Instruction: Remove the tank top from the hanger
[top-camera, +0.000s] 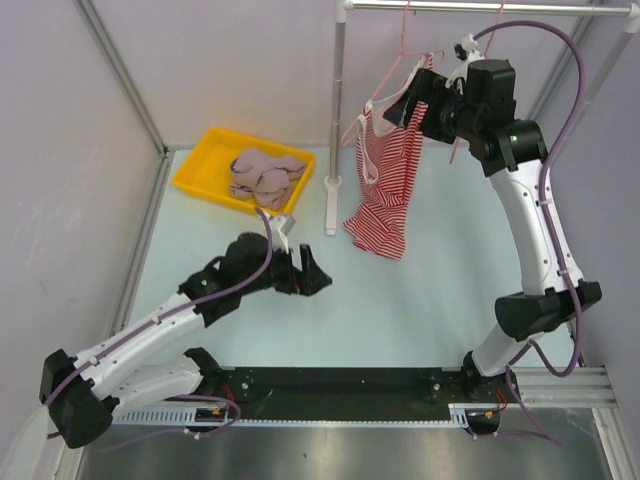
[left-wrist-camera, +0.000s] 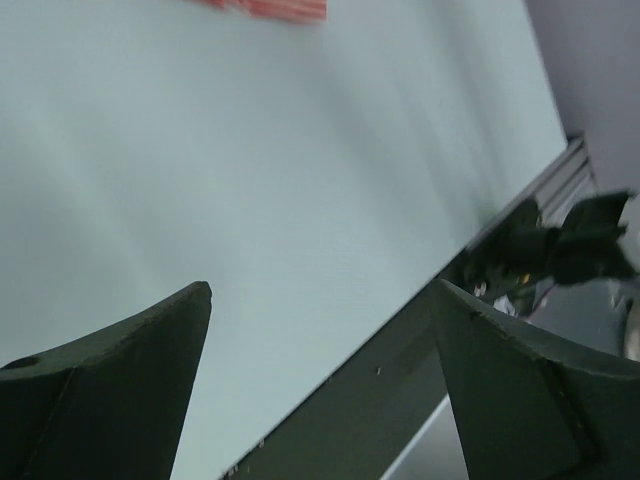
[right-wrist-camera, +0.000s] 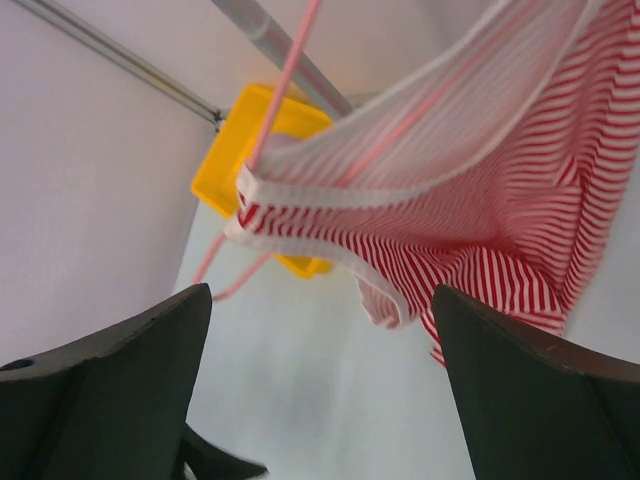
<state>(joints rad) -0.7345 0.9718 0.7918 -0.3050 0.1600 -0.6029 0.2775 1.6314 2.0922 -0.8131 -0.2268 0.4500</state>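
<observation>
Top external: the tank top (top-camera: 385, 190) is hanging from the pink hanger (top-camera: 405, 45) on the rail (top-camera: 480, 8), above the far edge of the worktop (top-camera: 400, 300), right of its middle. The hem is drooping toward the surface; you cannot tell whether it is touching. Your right arm is reaching up and back, elbow high, wrist turned leftward. The right gripper (top-camera: 408, 98) is standing wide open just beside the shoulder straps, holding nothing. Your left arm is lying low over the near-left part of the worktop, forearm stretched toward the centre, with the left gripper (top-camera: 303, 262) spread wide and empty. A yellow tray (top-camera: 205, 170) with pale cloth (top-camera: 265, 175) is sitting at the far left corner.

Left wrist: both fingers (left-wrist-camera: 120, 380) are standing apart over bare worktop, with a sliver of striped hem (left-wrist-camera: 265, 8) showing at the top edge, well apart.

Right wrist: the jaws are gaping below the white-trimmed strap (right-wrist-camera: 330, 190), with hanger wire running up through the fabric.

Risk, as a judgement: closing here could be pinching wire together with strap, so a pull would be dragging the hanger along the rail or unhooking it. Grabbing body fabric alone would be stretching the strap against the hanger's shoulder.
</observation>
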